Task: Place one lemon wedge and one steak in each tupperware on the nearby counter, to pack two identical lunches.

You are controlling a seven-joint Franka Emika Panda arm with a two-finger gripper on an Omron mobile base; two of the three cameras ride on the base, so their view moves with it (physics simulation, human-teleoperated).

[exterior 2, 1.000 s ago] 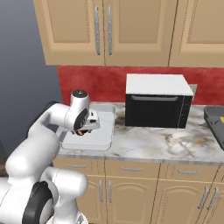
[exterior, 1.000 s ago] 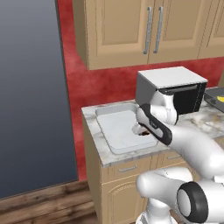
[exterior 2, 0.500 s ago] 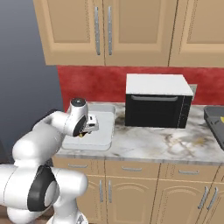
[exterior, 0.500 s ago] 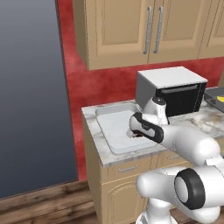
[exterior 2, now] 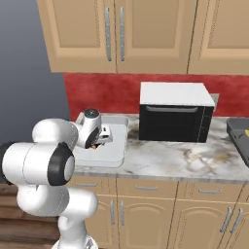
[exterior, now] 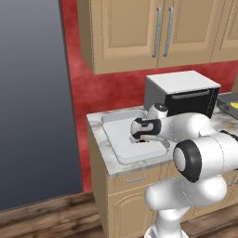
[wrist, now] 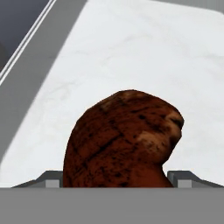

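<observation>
The steak (wrist: 122, 140) at the lower centre of the hand view is dark reddish brown, flecked with black char and a paler tan patch on its right; under it the tray (wrist: 144, 52) is pale white with faint grey marbling. In the left base view, a grey-white marbled counter (exterior: 100, 122) tops light tan cabinets (exterior: 125, 204), with a red wall (exterior: 116, 88) at centre and a white-topped black microwave (exterior: 183, 90) at right
</observation>
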